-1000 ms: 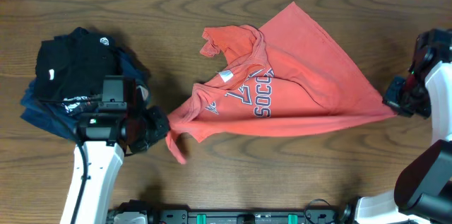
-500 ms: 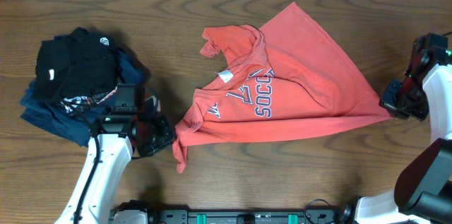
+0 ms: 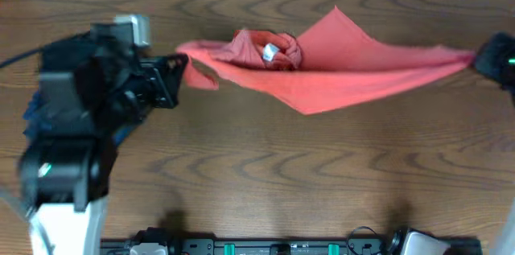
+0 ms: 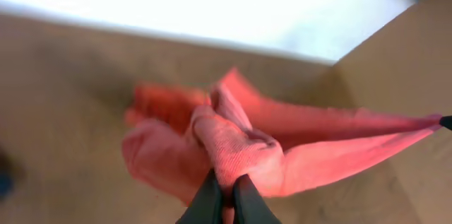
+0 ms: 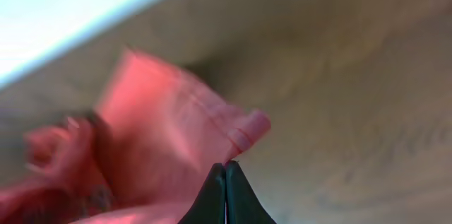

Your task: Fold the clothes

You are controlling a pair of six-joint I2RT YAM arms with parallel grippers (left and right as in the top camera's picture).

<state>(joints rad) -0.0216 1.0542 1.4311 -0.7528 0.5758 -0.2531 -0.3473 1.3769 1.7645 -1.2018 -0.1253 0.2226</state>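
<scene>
The left gripper [image 3: 179, 62] and right gripper [image 3: 481, 55] each pinch an end of the shirt [image 3: 346, 70]. It sags between them, probably lifted to flatten it for folding.

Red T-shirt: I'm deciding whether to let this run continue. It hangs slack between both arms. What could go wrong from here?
1. The left tool and right tool each pinch only a small bit of the T-shirt. If pulled taut, an end may slip out.
2. The cloth is bunched near the collar tag, so laying it down now would likely trap wrinkles rather than spread it flat.
</scene>
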